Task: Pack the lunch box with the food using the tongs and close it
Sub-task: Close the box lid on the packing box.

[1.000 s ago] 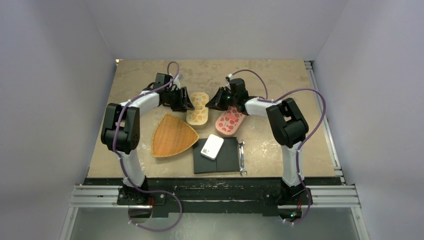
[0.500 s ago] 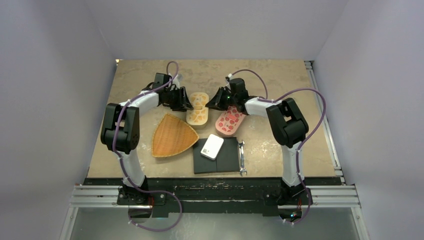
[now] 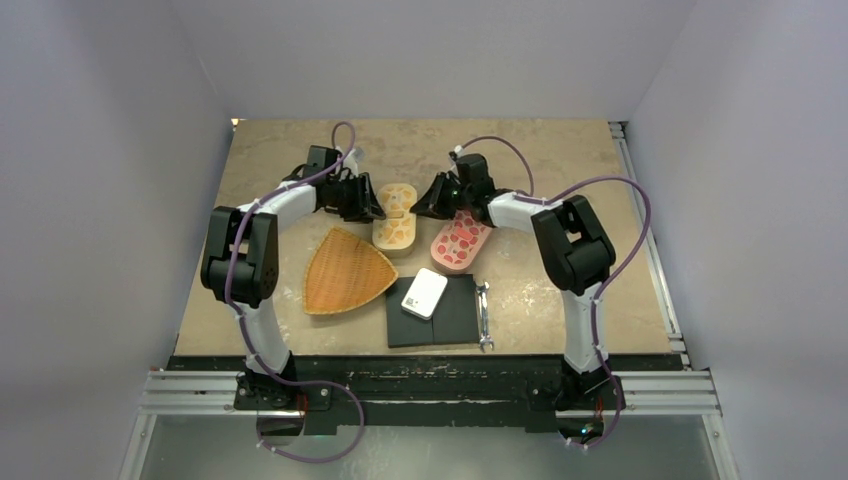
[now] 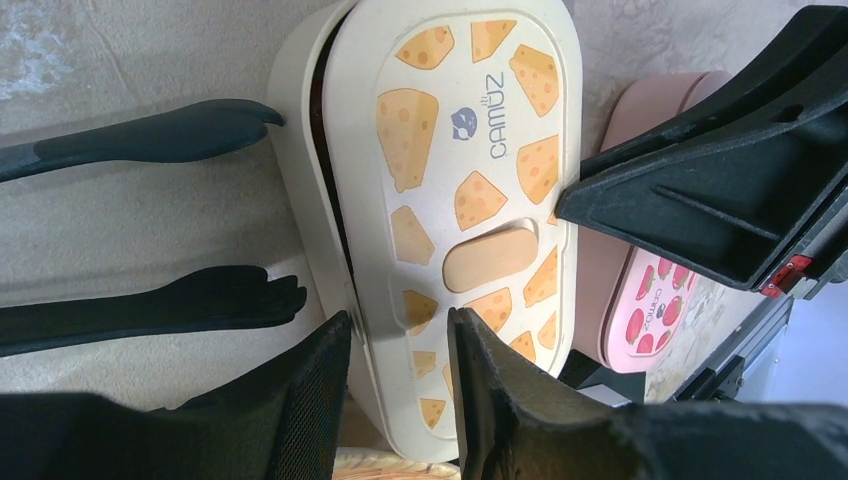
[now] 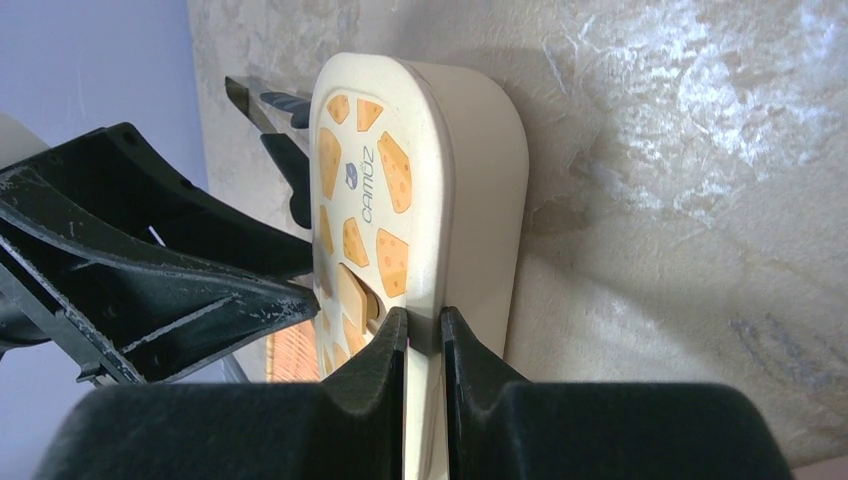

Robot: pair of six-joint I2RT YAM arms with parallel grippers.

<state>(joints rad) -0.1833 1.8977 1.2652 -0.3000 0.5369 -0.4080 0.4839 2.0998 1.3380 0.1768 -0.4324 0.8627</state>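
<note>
Our left gripper (image 4: 398,322) straddles the cheese-patterned lid's (image 4: 470,150) edge. We see the tongs (image 4: 180,305) lying just beside it.

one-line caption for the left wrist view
left gripper straddling the cheese-print lunch box edge, tongs lying beside it

the left arm (image 3: 285,203) and the right arm (image 3: 512,211) are each showing white link shells between bulky black joint housings; a purple cable (image 3: 236,280) is running along the left one and a second purple cable (image 3: 649,222) is looping off the right; the left gripper (image 4: 398,318) is wearing matt black fingers (image 4: 300,420) with a fine cross-hatched inner face; the right gripper (image 5: 421,315) is showing black fingers (image 5: 365,385) tapering to blunt tips; a small red tab (image 4: 790,272) is showing on its housing.
</note>
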